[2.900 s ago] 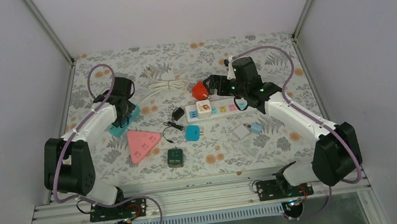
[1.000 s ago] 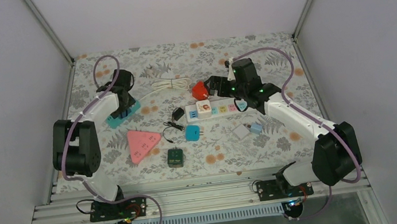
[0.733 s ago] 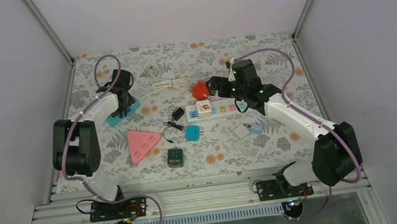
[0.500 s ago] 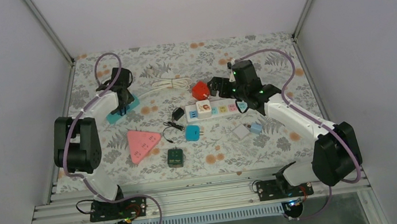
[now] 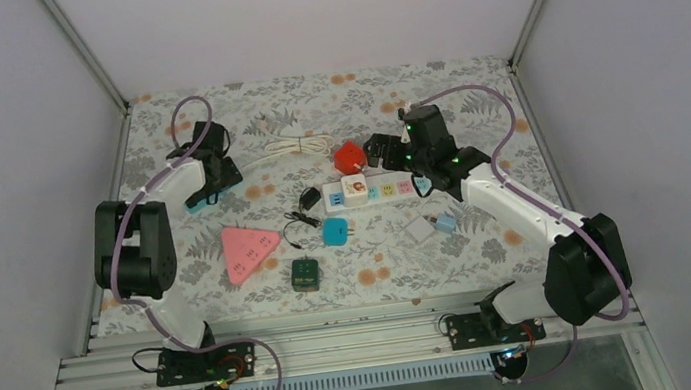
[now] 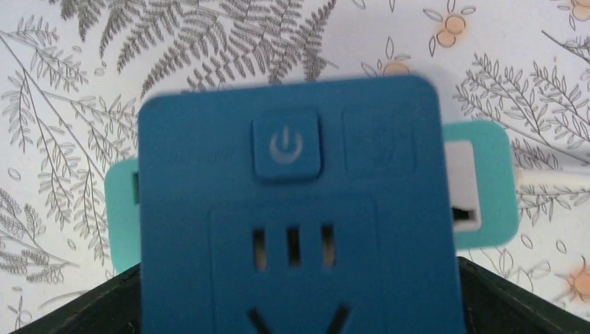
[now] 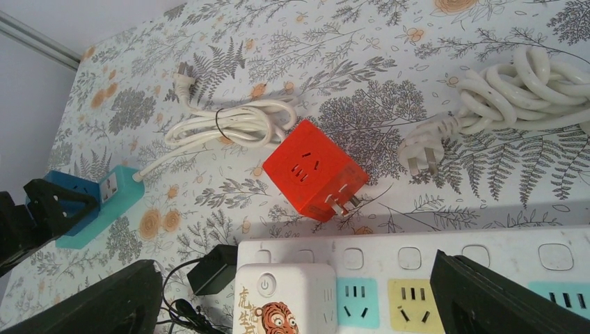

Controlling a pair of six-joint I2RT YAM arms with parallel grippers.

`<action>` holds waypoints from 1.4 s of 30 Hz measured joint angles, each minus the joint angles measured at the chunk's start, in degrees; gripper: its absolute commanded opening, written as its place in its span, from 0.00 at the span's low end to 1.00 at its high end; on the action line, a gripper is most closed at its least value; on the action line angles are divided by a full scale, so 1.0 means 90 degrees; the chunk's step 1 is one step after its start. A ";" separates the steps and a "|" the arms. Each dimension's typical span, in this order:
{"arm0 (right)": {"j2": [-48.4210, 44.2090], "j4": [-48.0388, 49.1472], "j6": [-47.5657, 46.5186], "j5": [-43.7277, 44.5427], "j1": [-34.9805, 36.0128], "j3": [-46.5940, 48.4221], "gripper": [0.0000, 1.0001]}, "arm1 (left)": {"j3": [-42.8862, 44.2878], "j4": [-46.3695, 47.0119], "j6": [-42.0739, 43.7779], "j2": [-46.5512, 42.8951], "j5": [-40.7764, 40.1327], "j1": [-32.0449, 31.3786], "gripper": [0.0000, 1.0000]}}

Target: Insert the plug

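My left gripper (image 5: 209,178) is open around a dark blue cube adapter (image 6: 292,209), its black fingers (image 6: 518,300) flanking the cube's sides. The cube sits over a teal power strip (image 6: 490,188) at the back left; I cannot tell if it is seated. The strip also shows in the top view (image 5: 193,203). My right gripper (image 7: 292,278) is open and empty above the white power strip (image 7: 480,256), which also shows in the top view (image 5: 391,189). A white tiger-print cube (image 7: 285,299) is plugged into its left end. A red cube plug (image 7: 313,170) lies on its side behind the strip, prongs showing.
A coiled white cable (image 5: 295,146) lies at the back, and another white cable with a plug (image 7: 421,156) to the right. A pink triangular strip (image 5: 248,251), a green cube (image 5: 305,275), a light blue cube (image 5: 334,231), a black adapter (image 5: 309,198) and a small charger (image 5: 427,228) lie nearer.
My left gripper has moved back and the teal strip has shifted back with it. My right gripper has drawn slightly right, away from the red cube, which stays on the table.
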 measured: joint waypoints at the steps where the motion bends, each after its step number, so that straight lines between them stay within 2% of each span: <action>1: -0.0002 0.0000 0.0000 0.0000 0.0000 0.0000 0.99 | -0.0075 0.0024 0.0017 -0.0063 0.0053 0.0000 1.00; 8: 0.0000 0.0002 -0.0034 -0.0010 0.0000 0.0000 0.98 | -0.0595 0.0342 0.0114 -0.1299 0.0474 0.0000 1.00; 15: 0.0107 -0.0051 -0.0155 0.0051 0.0262 0.0000 0.98 | -0.1042 0.1365 0.0529 -0.3077 0.1365 0.0000 1.00; 21: 0.0542 -0.0464 -0.0223 0.0466 0.1511 0.0216 0.99 | -0.1365 0.1996 0.0872 -0.4056 0.2103 -0.0002 1.00; 29: 0.1467 -0.1263 -0.0053 0.1430 0.3653 0.1190 1.00 | -0.1591 0.2399 0.1056 -0.4940 0.2237 0.0000 1.00; 36: 0.2601 -0.1693 0.0019 0.1829 0.4600 0.1853 1.00 | -0.2091 0.2628 0.0867 -0.5115 0.2645 0.0000 0.99; 42: 0.3300 -0.2144 0.0189 0.2140 0.4937 0.2317 1.00 | -0.2174 0.2642 0.0843 -0.5158 0.2752 0.0000 0.99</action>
